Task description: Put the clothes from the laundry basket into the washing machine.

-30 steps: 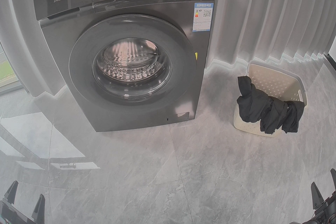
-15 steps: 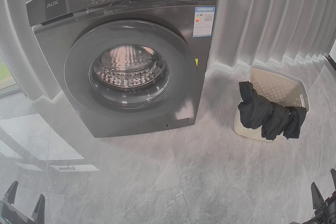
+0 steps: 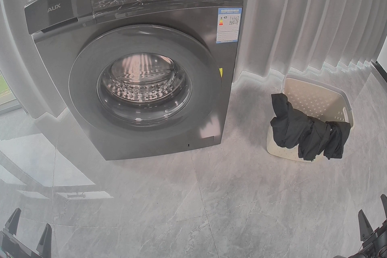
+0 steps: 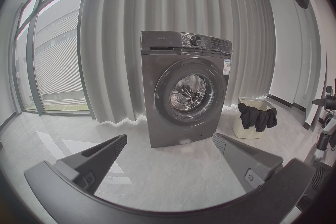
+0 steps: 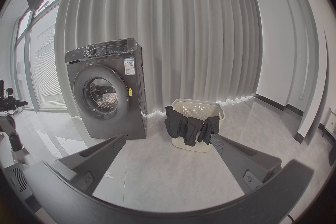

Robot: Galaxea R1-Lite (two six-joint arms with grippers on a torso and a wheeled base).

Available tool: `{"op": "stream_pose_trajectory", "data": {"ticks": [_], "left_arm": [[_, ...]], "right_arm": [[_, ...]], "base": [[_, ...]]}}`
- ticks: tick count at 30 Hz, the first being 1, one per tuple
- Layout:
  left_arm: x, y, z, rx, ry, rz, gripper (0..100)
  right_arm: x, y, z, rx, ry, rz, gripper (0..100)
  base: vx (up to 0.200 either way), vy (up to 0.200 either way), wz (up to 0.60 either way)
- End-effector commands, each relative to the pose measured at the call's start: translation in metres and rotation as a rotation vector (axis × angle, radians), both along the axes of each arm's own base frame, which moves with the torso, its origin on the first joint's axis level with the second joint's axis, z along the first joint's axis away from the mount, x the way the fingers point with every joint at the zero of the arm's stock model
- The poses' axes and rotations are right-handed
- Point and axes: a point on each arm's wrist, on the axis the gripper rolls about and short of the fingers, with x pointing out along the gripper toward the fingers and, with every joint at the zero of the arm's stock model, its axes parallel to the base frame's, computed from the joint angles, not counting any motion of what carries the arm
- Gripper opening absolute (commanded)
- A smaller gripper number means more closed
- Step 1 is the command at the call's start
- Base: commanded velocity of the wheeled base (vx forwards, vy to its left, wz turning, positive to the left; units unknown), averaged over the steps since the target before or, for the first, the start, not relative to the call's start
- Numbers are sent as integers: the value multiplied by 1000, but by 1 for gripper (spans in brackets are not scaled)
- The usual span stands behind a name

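One washing machine (image 3: 142, 38), one laundry basket (image 3: 320, 94) — one black clothes bundle (image 3: 302, 132) draped, left pincer (image 4: 168, 136), right pincer (image 5: 167, 137) — both spread

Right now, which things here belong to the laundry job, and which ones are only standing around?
Belong to the job:
black clothes, hanging over the basket's front edge
laundry basket
washing machine

Only standing around:
curtain
window

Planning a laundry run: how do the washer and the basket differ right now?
The washer is dark grey and tall; the basket is cream and low. The washer's drum looks empty behind its shut door; the basket has black clothes draped over its front rim. Both stand on the floor by the curtain.
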Motion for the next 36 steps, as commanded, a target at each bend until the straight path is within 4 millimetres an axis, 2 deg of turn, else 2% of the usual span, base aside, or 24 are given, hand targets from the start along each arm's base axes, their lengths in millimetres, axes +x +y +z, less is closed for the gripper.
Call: {"op": "stream_pose_trajectory", "data": {"ticks": [1,4,10,22,28,36], "left_arm": [[0,0,-5,-2,3,0,100],[0,0,-5,0,3,1,100],[0,0,-5,0,3,0,100],[0,0,-5,0,4,0,100],[0,0,-5,0,3,1,100],[0,0,-5,0,3,1,100]], "right_arm": [[1,0,-5,0,7,1,100],[1,0,-5,0,7,-1,100],[1,0,-5,0,7,-1,100],[1,0,-5,0,7,-1,100],[1,0,-5,0,7,-1,100],[1,0,-5,0,7,-1,100]], "base": [[0,0,0],[0,0,0],[0,-200,0],[0,0,0],[0,-200,0],[0,0,0]]}}
